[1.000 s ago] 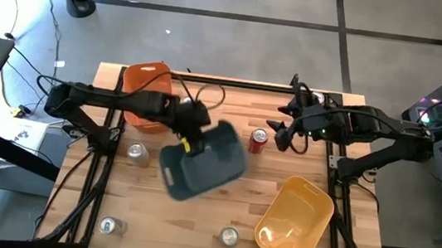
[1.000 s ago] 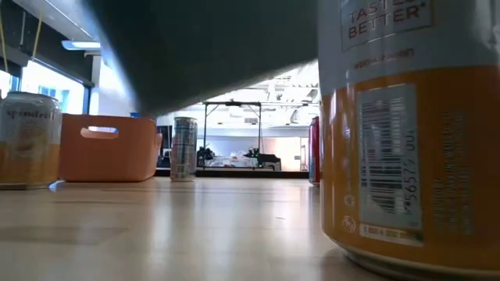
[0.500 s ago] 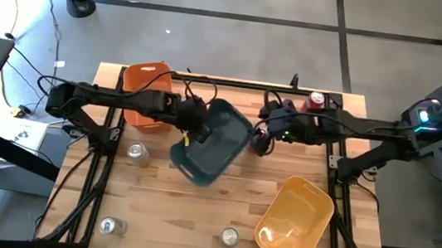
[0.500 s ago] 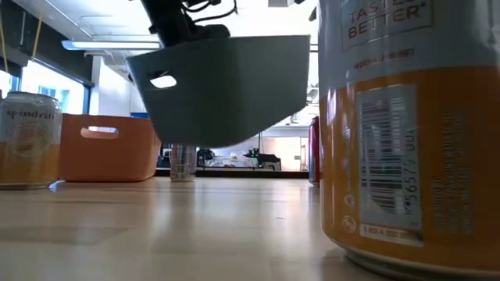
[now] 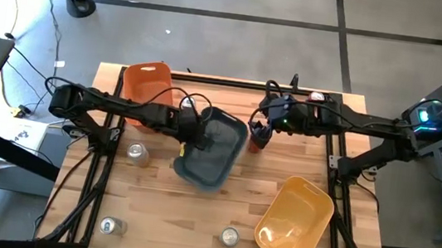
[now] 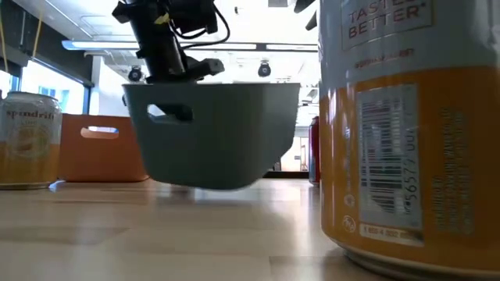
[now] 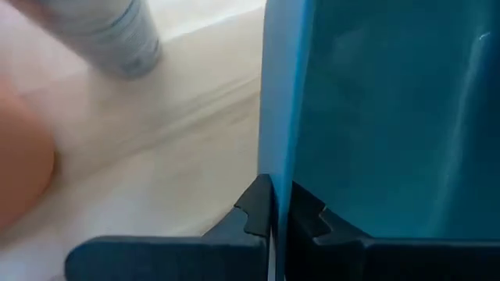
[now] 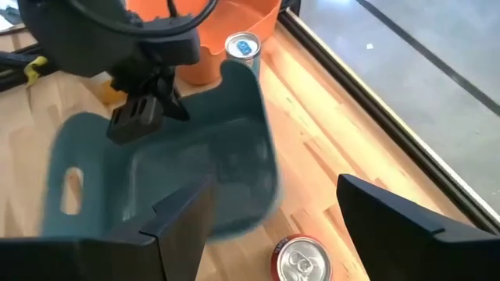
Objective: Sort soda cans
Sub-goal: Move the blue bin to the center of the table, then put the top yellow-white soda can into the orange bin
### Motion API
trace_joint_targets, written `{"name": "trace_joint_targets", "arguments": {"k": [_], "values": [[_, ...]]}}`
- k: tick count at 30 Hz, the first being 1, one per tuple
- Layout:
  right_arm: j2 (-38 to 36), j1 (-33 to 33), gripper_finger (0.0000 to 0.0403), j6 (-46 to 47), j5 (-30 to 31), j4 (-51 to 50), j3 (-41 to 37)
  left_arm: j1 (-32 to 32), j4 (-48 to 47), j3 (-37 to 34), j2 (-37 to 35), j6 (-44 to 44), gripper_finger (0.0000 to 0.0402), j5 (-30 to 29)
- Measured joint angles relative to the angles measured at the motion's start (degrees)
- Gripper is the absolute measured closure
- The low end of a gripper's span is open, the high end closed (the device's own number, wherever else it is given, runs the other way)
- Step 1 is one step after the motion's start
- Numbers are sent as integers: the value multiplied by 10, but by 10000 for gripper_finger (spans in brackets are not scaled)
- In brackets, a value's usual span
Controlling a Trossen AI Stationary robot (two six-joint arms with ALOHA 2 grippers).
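My left gripper (image 5: 193,131) is shut on the blue-grey bin (image 5: 214,150), which sits upright, low over the table's middle (image 6: 219,133). My right gripper (image 8: 297,226) is open, its fingers standing on either side above a red can (image 8: 301,261) that stands upright just right of the bin (image 5: 258,140). A second red can (image 5: 316,98) stands at the far right edge. Silver cans stand at the left (image 5: 136,153) and near the near edge (image 5: 112,226) (image 5: 229,237). Another silver can (image 8: 242,47) stands beside the orange bin. My left gripper pinches the bin's side wall at its rim (image 7: 278,156), one finger inside the bin and one outside. It comes from above, pointing down. The bin hangs upright below it; whether its bottom touches the table, I cannot tell.
An orange bin (image 5: 146,89) stands at the far left, and a yellow bin (image 5: 293,220) lies tilted at the near right. The table's near middle strip (image 5: 177,219) holds only the two cans by the edge.
My left gripper has moved down and tipped the blue-grey bin from a raised, tilted pose to upright, low over the table. My right gripper has moved toward the table's left, from just right of the red can next to the bin to above it.
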Motion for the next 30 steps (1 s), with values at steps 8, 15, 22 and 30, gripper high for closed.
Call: {"name": "trace_joint_targets", "arguments": {"k": [8,15,22,30], "values": [[0,-9,134,-18,-22,0,0,3,29,1,0,-11,361,-16],[0,-10,134,-27,-22,0,0,3,28,1,-7,-1,296,-22],[0,-10,134,-41,-22,8,0,13,33,1,-63,27,232,-19],[0,-14,134,-39,-22,12,0,21,20,1,-194,127,178,40]]}}
